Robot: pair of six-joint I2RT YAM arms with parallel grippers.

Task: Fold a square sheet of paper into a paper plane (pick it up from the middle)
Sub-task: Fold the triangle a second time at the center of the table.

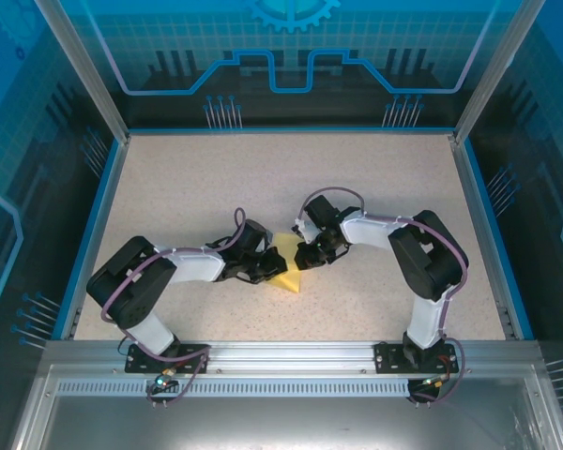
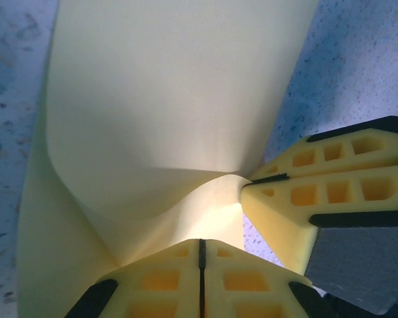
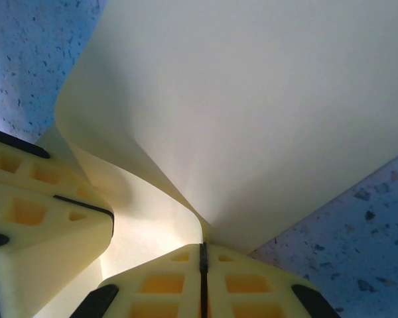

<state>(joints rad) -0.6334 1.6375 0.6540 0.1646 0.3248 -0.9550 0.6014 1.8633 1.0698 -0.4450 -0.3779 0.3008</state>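
Yellow sheet (image 1: 287,269) is being held by both pincers at once. It is sitting roughly midway between the left and right edges of the bench (image 1: 169,187), somewhat nearer the near edge than the far one.

Left gripper (image 2: 201,244): jaws are being pressed fully together, with no gap visible along the seam. The sheet is being pinched right at the tips.

Right gripper (image 3: 201,246): same condition. Its jaws are being pressed together and the sheet is being clamped at the tips.

In the left wrist view the right gripper's tips are being seen just beside the left's, coming in from the right. A thin edge of the same sheet is being bitten between them. The two pincers are being held almost tip to tip, at an angle to each other.

The sheet is being bent, not lying flat. One layer is being curled up and away from the pinch point in a smooth curve, with a second layer showing beneath it.

From above, both arms are being reached inward, meeting at the sheet. Whether the sheet's lower corner is touching the bench cannot be told.
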